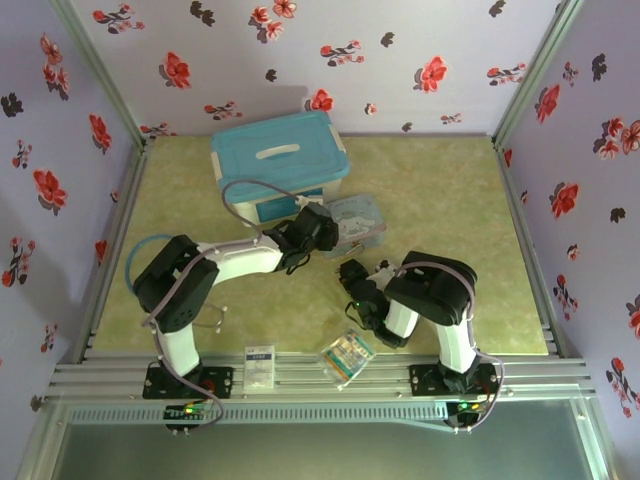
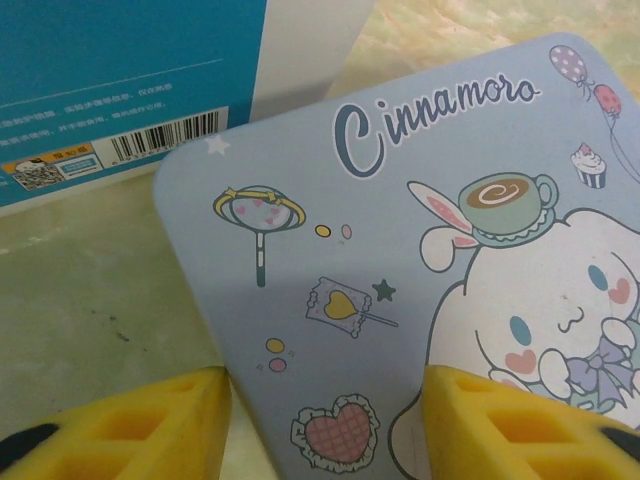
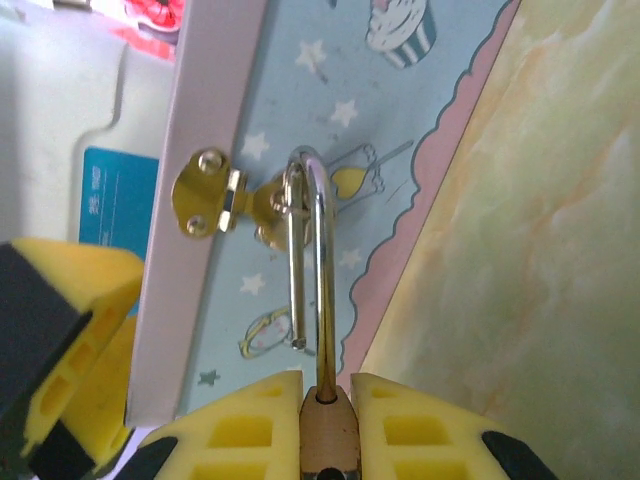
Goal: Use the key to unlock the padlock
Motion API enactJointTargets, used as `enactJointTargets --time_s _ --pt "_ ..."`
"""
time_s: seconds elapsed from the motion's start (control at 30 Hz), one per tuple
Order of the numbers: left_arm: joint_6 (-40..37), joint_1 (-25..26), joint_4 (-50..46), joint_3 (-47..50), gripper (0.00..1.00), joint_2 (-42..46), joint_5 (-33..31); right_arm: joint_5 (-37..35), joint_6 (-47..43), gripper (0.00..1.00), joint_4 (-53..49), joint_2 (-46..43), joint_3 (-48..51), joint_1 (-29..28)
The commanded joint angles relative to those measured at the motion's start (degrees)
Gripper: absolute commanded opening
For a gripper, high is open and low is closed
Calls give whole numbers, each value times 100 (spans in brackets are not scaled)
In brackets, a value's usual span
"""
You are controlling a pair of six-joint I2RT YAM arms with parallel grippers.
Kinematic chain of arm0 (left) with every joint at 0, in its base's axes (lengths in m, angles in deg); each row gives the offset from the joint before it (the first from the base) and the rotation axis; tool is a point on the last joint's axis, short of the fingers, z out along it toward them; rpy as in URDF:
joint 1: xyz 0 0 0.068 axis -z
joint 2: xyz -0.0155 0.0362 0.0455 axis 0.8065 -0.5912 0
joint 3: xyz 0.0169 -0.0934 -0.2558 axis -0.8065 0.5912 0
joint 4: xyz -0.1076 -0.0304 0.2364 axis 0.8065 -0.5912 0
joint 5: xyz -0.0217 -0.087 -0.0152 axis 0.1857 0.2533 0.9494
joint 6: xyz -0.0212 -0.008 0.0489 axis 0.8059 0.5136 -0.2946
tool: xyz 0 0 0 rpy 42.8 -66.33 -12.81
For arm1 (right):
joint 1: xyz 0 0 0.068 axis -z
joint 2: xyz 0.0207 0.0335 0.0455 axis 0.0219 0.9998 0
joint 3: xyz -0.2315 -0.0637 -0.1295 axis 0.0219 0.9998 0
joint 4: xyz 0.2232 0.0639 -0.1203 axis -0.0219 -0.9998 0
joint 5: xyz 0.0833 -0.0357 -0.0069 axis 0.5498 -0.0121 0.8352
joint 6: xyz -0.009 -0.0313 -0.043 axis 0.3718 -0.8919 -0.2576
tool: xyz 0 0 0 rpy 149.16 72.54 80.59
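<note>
The padlock (image 3: 330, 435) has a small brass body, and my right gripper (image 3: 330, 385) is shut on it. Its silvery shackle (image 3: 322, 260) runs through the gold hasp (image 3: 215, 200) on the side of the cartoon tin (image 3: 300, 90). One end of the shackle hangs free, out of the body. My left gripper (image 2: 328, 400) is open, its yellow fingers (image 2: 150, 425) spread over a corner of the tin's lid (image 2: 400, 200) with nothing held. The key is out of view. From above, the left gripper (image 1: 318, 228) sits at the tin (image 1: 358, 220) and the right gripper (image 1: 352, 275) just in front of it.
A blue-lidded storage box (image 1: 280, 160) stands right behind the tin. A white card (image 1: 259, 365) and a clear packet (image 1: 347, 355) lie at the front rail. A thin blue tube (image 1: 132, 262) curls beside the left arm. Patterned walls close in the green mat (image 1: 450, 200).
</note>
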Motion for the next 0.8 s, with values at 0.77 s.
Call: enactJointTargets --time_s 0.77 --pt "-450 -108 -1133 670 47 -485 -733 -885 -379 0 -117 -443 -380 737"
